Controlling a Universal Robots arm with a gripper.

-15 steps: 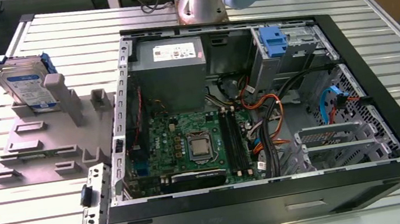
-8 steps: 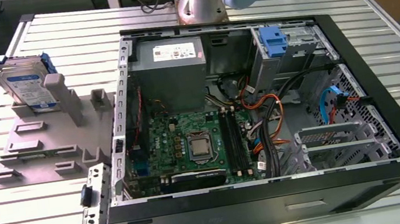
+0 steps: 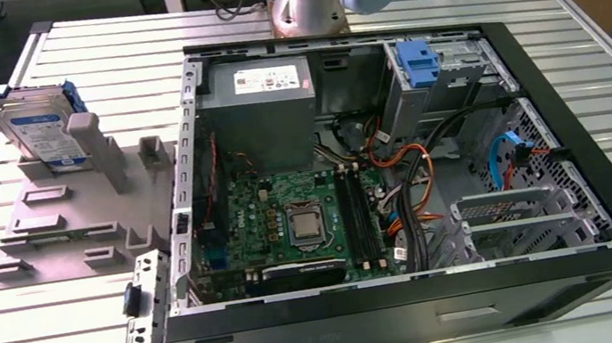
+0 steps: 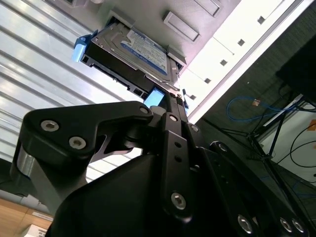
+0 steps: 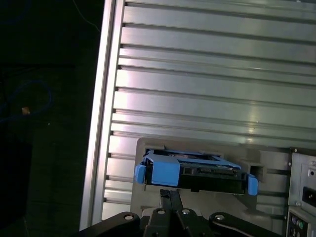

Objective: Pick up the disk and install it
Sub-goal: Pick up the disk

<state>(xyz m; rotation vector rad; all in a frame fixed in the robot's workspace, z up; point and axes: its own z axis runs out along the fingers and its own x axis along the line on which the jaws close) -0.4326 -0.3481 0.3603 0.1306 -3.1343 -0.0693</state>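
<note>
Upper left of the exterior view: the disk [image 3: 40, 128] stands on edge in a grey moulded holder [image 3: 51, 230] on the ribbed metal tabletop [image 3: 16, 329], apart from the open computer case [image 3: 420, 299] at centre and right. Judged rigid, fairly heavy and shock-sensitive; its silver face is smooth, so grasp across the blue plastic carrier's long edges. In the first wrist view the gripper [image 5: 169, 193] sits just short of it, seemingly pressed together and empty.

one disk [image 3: 36, 128], one open computer case [image 3: 398, 313], one grey stand [image 3: 56, 226].
</note>
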